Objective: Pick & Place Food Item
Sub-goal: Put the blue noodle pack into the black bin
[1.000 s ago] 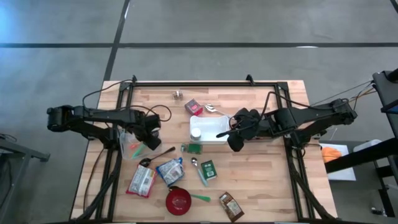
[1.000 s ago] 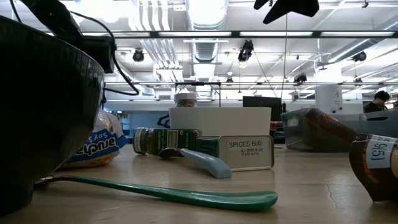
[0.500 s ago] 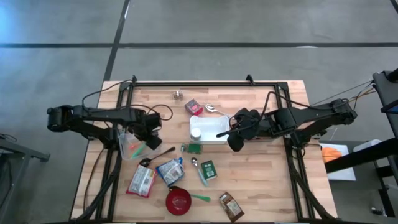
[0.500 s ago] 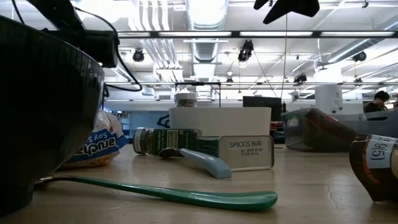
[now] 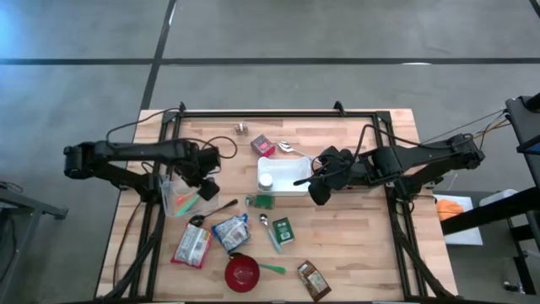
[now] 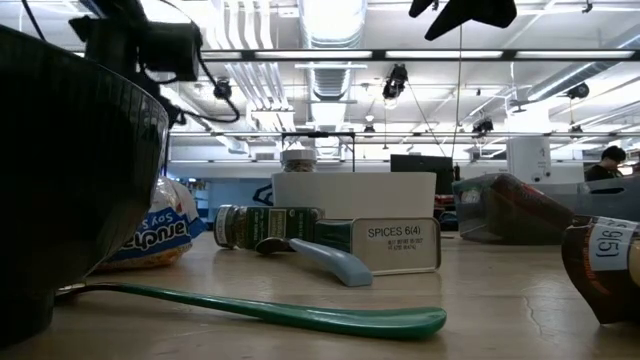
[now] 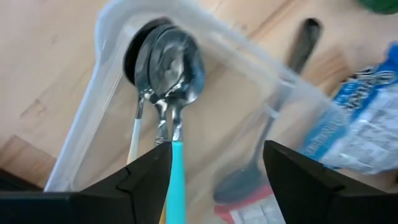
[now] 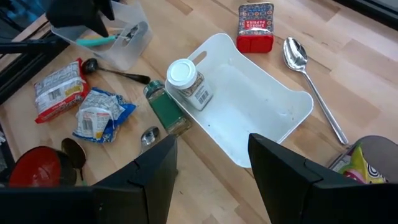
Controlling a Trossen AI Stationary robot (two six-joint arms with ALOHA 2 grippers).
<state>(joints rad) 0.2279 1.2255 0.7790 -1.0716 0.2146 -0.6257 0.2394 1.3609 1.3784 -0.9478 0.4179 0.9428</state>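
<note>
Judging from the layout, the food item next in line is the green spice jar (image 8: 166, 111), which lies on its side on the bench (image 5: 354, 245), just beside the long wall of the white tray (image 8: 292, 102). Its long axis runs roughly parallel to that wall, one end near the tray's corner. Which end is the cap is hard to tell. A white-capped jar (image 8: 185, 81) stands upright inside the tray in that same corner, cap up and showing above the rim.

The right gripper (image 8: 211, 140) hangs above the tray's opposite end, fingers parted with nothing between them. The left gripper (image 7: 216, 149) is off to the tray's other side, above a clear container (image 7: 99, 37) holding spoons (image 7: 177, 59). Its fingers are spread and grip nothing.

Several things could go wrong:
- The green jar is round and may roll away if one finger meets it first.
- It sits so near the tray wall that a finger could land on the rim and tip or shove the tray.
- A low sweep over the tray could topple the upright jar.
- The left gripper could catch the container's thin wall and drag it.
</note>
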